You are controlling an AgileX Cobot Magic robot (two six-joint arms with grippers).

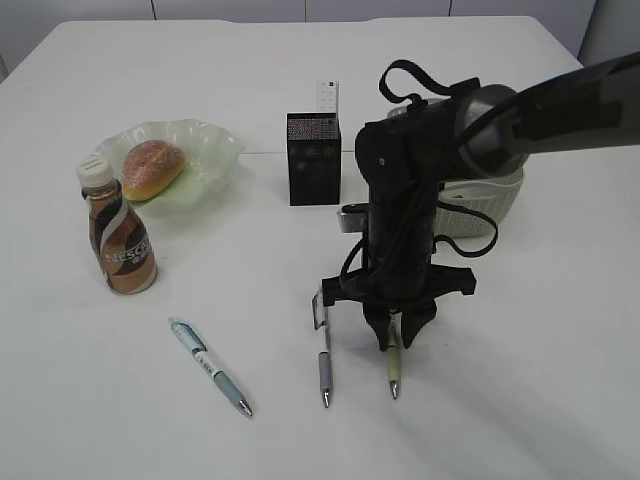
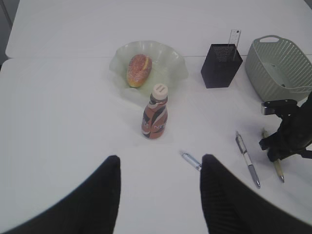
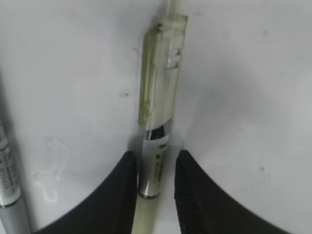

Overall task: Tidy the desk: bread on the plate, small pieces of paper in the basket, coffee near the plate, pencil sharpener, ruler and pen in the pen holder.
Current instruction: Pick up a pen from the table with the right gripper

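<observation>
Bread: the bun (image 1: pixel 152 167) lies on the green plate (image 1: pixel 215 145), so this part looks done.
Coffee: the bottle (image 1: pixel 119 235) stands upright just in front of the plate, touching none of it; close enough to count as placed, I judge.
Ruler: a clear ruler (image 1: pixel 328 97) sticks up at the back of the black pen holder (image 1: pixel 314 160); seemingly inside it, though from the exterior view alone it could stand just behind.
Pencil sharpener: none in sight on the counter (image 1: pixel 500 400); perhaps already in the pen holder, which cannot be looked into.
Paper scraps: none visible on the counter; the basket (image 2: pixel 278 63) sits to the right of the pen holder, its inside not clear to see.
Pens left: three lie in front of the pen holder, well apart from it: a blue-tipped pen (image 1: pixel 210 366) nearest the bottle, a grey pen (image 1: pixel 324 355) in the middle, and a pale green pen (image 3: pixel 158 102) beside that.
Right gripper (image 3: pixel 155 183): down on the counter, part open around the barrel of the pale green pen, which is not lifted yet.
Left gripper (image 2: pixel 158 192): released and empty, hovering well back from the pen holder, high up.
Remaining: all three pens into the pen holder.
</observation>
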